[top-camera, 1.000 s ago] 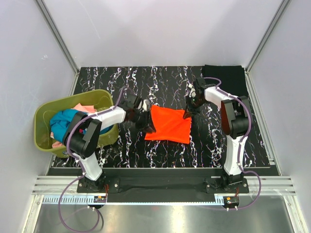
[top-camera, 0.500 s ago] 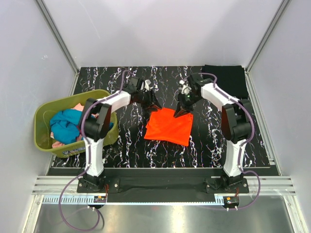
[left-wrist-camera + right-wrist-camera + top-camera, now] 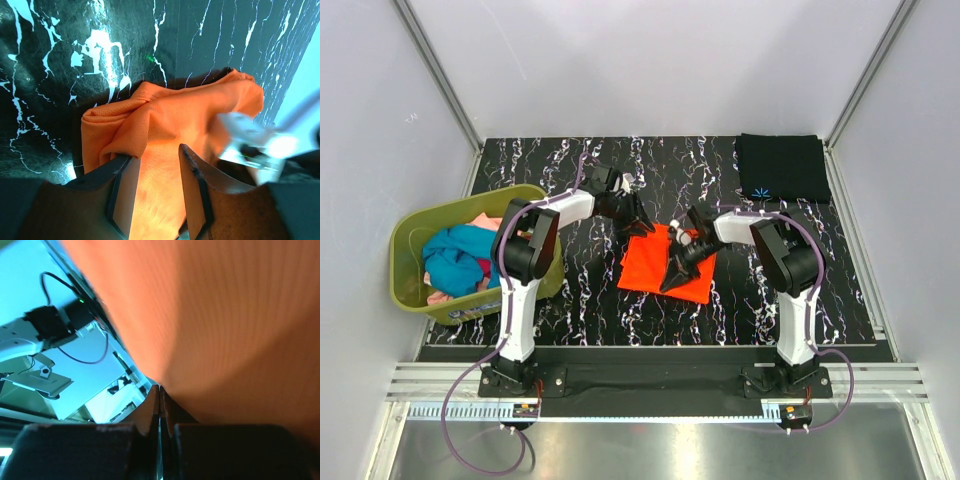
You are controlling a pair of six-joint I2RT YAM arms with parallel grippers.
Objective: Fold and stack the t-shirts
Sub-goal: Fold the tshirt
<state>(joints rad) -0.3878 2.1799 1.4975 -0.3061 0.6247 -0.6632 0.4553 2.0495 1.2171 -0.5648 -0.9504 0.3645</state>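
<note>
From the near edge, bare marbled table (image 3: pixel 570 310) runs in front of the folded orange t-shirt (image 3: pixel 642 268), which lies mid-table. The right gripper (image 3: pixel 670 283) rests low on the shirt's near right part. It is closed tight with its tips against the cloth, and I cannot tell whether any cloth is caught. Just beyond, the left gripper (image 3: pixel 641 227) sits at the shirt's far left corner, jaws parted with bunched orange cloth between them. The green basket (image 3: pixel 405 298) at the left edge holds a teal shirt (image 3: pixel 450 255) and a pink one (image 3: pixel 492 220). A folded black t-shirt (image 3: pixel 780 165) fills the far right corner, well apart.
</note>
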